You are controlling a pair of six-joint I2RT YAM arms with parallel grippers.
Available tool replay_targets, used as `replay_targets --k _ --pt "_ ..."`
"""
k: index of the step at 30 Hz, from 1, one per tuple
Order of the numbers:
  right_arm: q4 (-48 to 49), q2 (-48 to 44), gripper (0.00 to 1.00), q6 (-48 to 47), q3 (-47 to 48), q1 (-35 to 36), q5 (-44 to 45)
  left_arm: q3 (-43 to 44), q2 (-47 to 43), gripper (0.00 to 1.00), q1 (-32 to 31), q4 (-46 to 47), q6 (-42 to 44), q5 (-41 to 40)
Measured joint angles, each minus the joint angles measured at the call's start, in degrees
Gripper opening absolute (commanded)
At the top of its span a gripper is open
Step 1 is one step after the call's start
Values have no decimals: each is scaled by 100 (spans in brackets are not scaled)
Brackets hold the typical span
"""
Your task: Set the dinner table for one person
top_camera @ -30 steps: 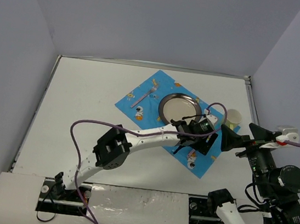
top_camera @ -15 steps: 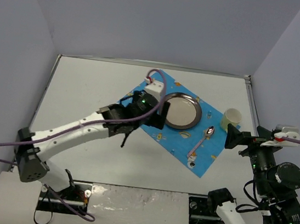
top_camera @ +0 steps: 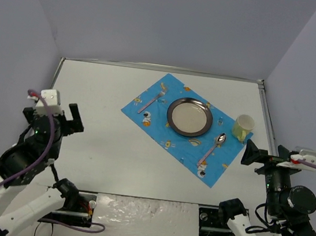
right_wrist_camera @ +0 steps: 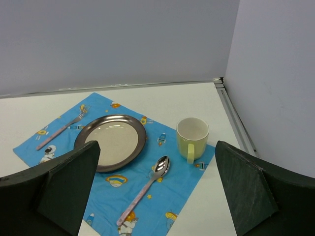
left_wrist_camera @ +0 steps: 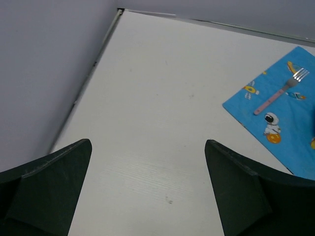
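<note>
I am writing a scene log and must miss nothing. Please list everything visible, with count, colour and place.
table: 1, white, under everything
cloth: 1, blue, on the table
plate: 1, silver, middle of the cloth
fork: 1, pink handle, on cloth left of plate
spoon: 1, pink handle, on cloth right of plate
mug: 1, pale yellow, at the cloth's right corner
left gripper: 1, black, open, over the table's left side
right gripper: 1, black, open, near the table's right edge
</note>
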Motion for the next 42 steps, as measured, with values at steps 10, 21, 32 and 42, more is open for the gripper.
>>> replay_targets --k 10,21,32,42 --pt "18 -731 100 5 -488 0 330 -1005 -963 97 81 -349 91 -405" --pt "57 -699 100 0 -570 0 350 -1221 -944 97 243 -307 -16 -239" --pt "127 -574 100 -31 -579 0 346 -1238 -1018 97 519 -205 -11 -100" --pt "266 -268 100 -50 -577 0 257 -1241 -1018 97 585 -167 -9 -31"
